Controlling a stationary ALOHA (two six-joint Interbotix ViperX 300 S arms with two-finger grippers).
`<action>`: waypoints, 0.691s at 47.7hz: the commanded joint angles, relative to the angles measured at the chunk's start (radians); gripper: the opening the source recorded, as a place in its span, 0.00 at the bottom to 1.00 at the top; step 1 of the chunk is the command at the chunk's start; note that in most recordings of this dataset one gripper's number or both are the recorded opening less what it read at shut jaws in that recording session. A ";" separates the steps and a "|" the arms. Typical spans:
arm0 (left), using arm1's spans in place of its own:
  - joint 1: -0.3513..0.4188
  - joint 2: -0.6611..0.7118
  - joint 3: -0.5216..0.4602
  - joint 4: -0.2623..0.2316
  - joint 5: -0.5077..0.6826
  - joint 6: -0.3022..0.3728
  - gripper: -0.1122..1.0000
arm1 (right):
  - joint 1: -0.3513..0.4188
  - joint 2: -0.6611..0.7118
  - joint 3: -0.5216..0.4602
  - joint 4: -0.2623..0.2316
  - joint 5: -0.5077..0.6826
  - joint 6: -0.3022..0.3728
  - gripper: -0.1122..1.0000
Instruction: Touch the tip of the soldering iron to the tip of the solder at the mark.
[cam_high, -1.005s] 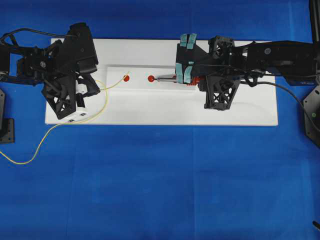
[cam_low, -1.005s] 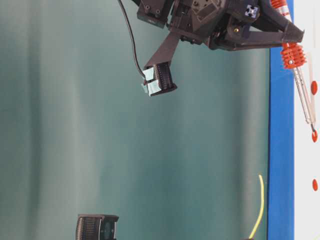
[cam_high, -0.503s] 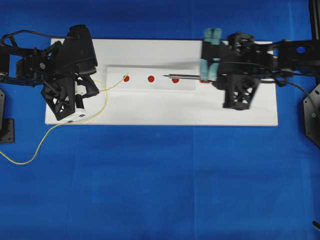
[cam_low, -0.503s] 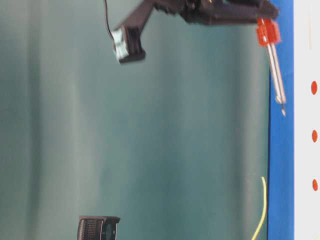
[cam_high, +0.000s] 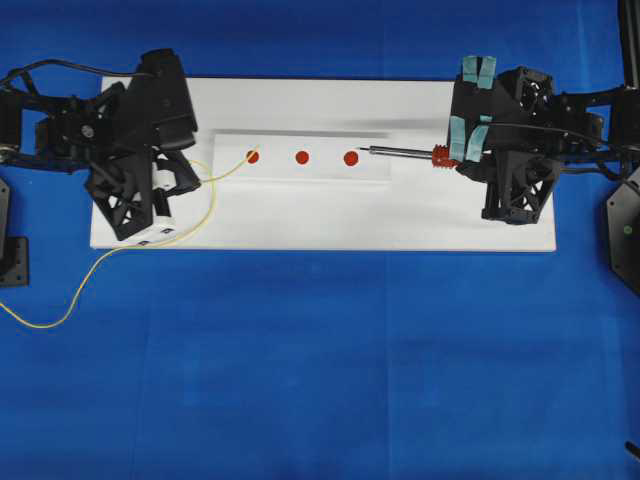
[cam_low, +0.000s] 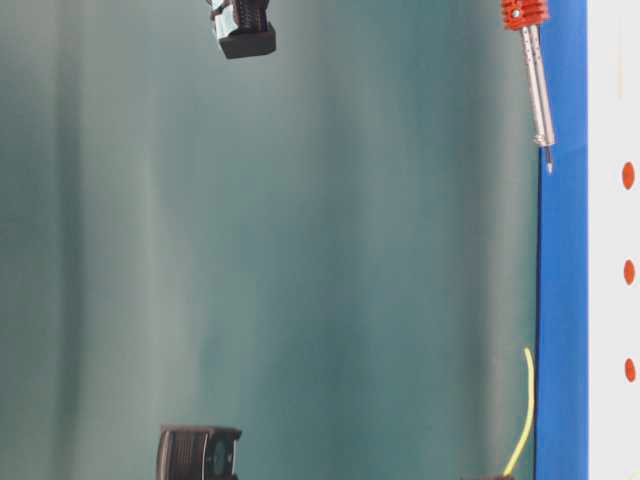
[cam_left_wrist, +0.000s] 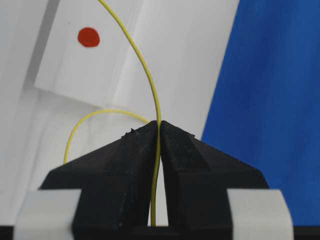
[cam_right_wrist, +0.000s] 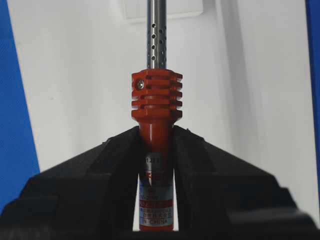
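My right gripper (cam_high: 452, 158) is shut on the soldering iron (cam_high: 405, 153) by its red handle, just behind the orange-red collar (cam_right_wrist: 156, 95). The silver shaft points left and hangs above the board; its tip (cam_low: 548, 165) is just right of the rightmost of three red marks (cam_high: 350, 158). My left gripper (cam_high: 183, 182) is shut on the yellow solder (cam_left_wrist: 145, 70). The wire's free end (cam_high: 256, 148) rises beside the leftmost mark (cam_high: 252, 157). The remaining solder loops down off the board to the left (cam_high: 60, 320).
The marks sit on a raised white strip (cam_high: 300, 172) of a white board (cam_high: 300, 215) laid on blue cloth. Black stands sit at the left edge (cam_high: 14, 260) and the right edge (cam_high: 625, 225). The right arm's wrist block (cam_low: 243, 30) hangs high.
The right gripper has pulled back to the right with the iron, lifting it; its tip went from the middle mark to just past the rightmost one. The left arm and solder stayed put.
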 joint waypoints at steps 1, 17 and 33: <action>-0.008 0.028 -0.049 0.000 -0.020 0.000 0.12 | -0.002 0.002 -0.017 -0.006 -0.008 0.002 0.16; -0.018 0.259 -0.229 0.002 -0.044 0.012 0.12 | -0.002 0.012 -0.015 -0.008 -0.009 0.003 0.16; -0.012 0.422 -0.321 0.003 -0.075 0.012 0.12 | -0.002 0.012 -0.011 -0.006 -0.009 0.003 0.16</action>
